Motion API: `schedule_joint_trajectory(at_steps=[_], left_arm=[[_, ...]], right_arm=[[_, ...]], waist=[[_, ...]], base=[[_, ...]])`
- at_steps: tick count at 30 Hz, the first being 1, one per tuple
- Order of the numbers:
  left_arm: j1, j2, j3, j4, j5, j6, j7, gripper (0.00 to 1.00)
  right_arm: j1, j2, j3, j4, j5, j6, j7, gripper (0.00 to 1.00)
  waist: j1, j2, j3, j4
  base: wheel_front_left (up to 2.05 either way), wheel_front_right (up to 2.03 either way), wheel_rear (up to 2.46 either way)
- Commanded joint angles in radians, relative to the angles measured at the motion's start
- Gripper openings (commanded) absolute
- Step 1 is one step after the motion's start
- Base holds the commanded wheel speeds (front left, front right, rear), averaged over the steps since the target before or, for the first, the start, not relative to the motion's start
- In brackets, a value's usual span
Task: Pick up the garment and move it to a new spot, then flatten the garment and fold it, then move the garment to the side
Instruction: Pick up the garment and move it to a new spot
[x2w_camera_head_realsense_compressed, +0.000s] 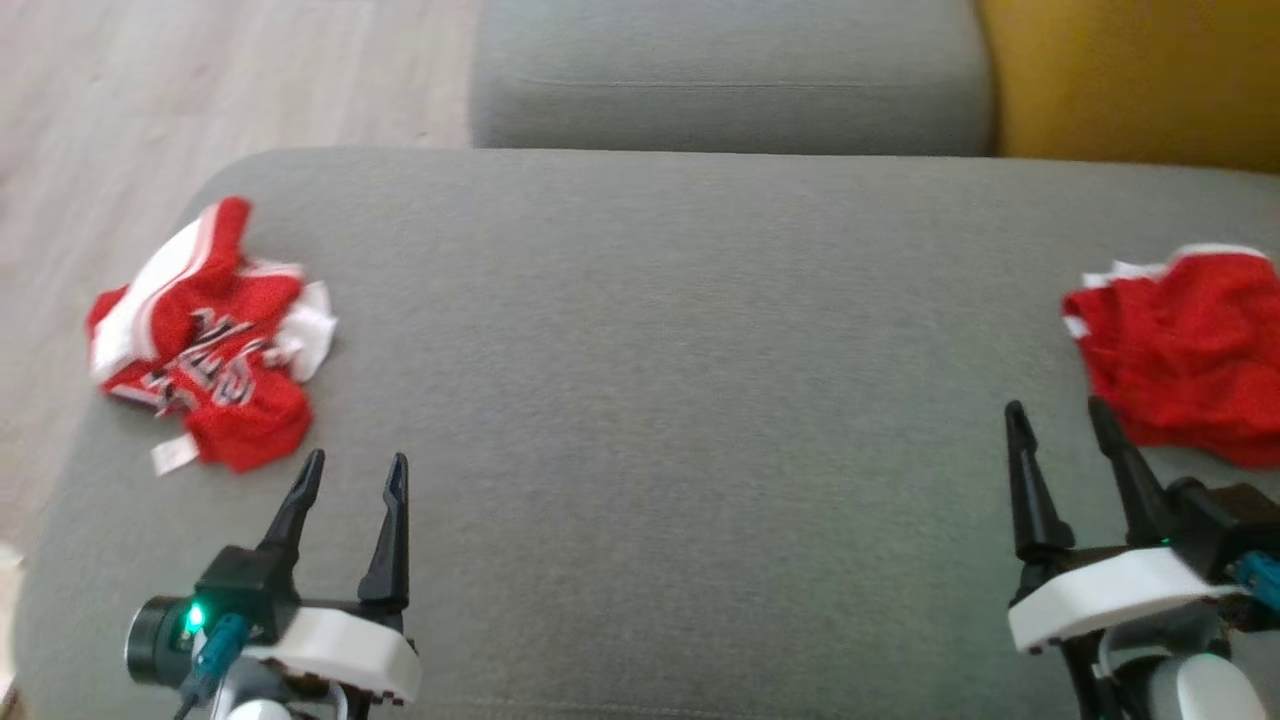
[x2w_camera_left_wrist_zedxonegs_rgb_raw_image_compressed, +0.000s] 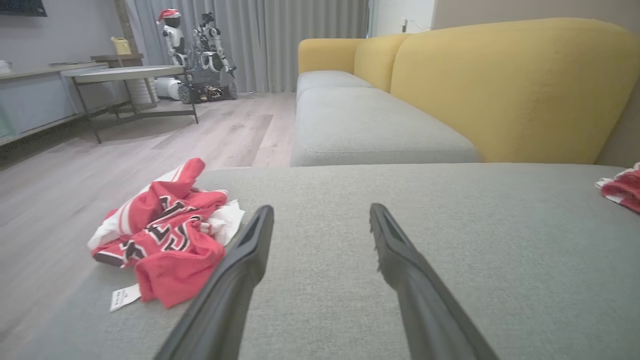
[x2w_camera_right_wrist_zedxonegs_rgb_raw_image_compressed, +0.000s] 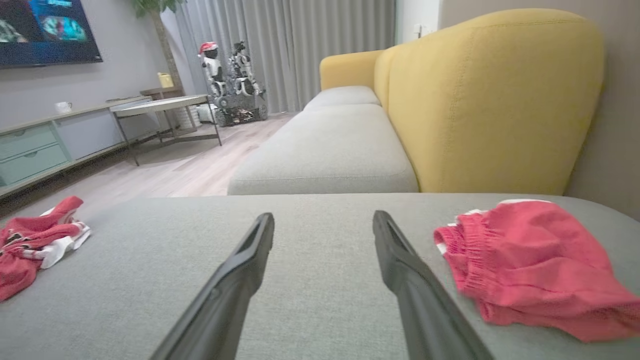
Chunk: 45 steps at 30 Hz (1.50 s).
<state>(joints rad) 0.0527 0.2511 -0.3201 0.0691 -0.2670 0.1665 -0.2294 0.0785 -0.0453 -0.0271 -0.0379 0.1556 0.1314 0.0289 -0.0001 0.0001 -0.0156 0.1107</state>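
The left gripper and right gripper hover over the cushion, fingers spread wide and empty. I'd judge this a ready pose that keeps the middle free for flattening. The jersey lies bunched at 9 o'clock, just beyond the left gripper. It has no clear long axis, though its white stripe runs 1 to 7 o'clock. The shorts lie at 3 o'clock, waistband toward 9 — which garment is meant, I cannot tell.

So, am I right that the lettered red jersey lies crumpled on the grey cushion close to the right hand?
Not quite: the side is wrong. The lettered red jersey lies crumpled on the grey cushion close to the left hand, as the head view shows.
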Motion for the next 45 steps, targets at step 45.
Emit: schedule_joint_trajectory(at_steps=[45], left_arm=[[-0.38,0.039,0.14,0.021,-0.079,-0.003,-0.025,1.0]], right_arm=[[-0.114,-0.005,0.114,-0.119,-0.028,-0.001,0.057,1.0]], waist=[[0.0001,-0.0001,0.191,0.248]], base=[[0.0,0.0,0.0]])
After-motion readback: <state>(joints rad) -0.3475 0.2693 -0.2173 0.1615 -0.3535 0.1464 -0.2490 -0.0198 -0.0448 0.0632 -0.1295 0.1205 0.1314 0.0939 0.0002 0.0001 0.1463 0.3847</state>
